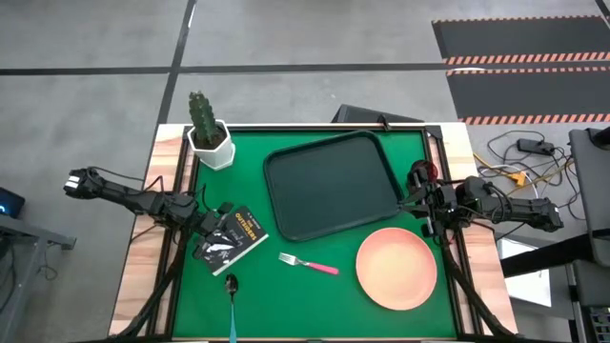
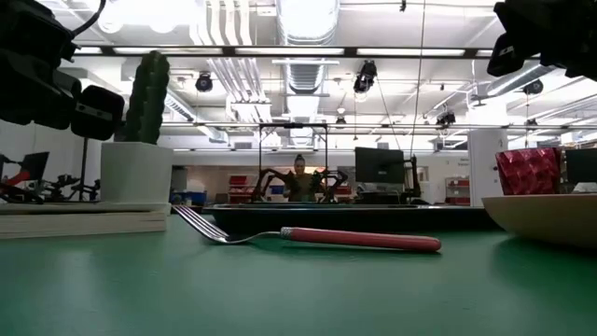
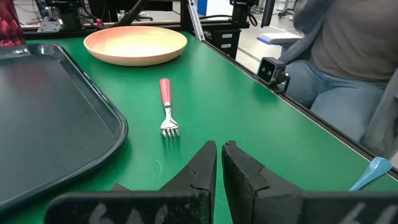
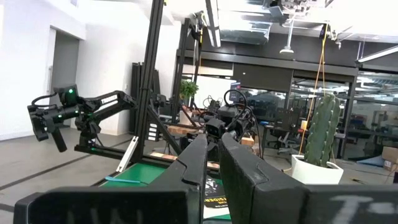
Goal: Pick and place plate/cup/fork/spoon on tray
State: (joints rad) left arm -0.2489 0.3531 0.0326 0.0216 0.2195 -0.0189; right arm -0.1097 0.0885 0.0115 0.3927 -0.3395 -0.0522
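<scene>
The dark tray (image 1: 329, 186) lies mid-table. The peach plate (image 1: 396, 269) rests flat near the table's near right corner. The pink-handled fork (image 1: 309, 264) lies left of it. The blue-handled spoon (image 1: 232, 295) lies by the near edge. The dark red cup (image 2: 528, 171) stands behind the plate, at the table's right side (image 1: 419, 173). My left gripper (image 3: 221, 155) is shut and empty, over a black book (image 1: 232, 238). My right gripper (image 4: 213, 149) is shut and empty, raised at the tray's right edge (image 1: 412, 198).
A white pot with a cactus (image 1: 208, 133) stands at the far left corner. The black book with yellow lettering lies left of the fork. A seated person (image 3: 348, 68) is beyond the table's near edge. Bare green mat lies between the fork and the tray.
</scene>
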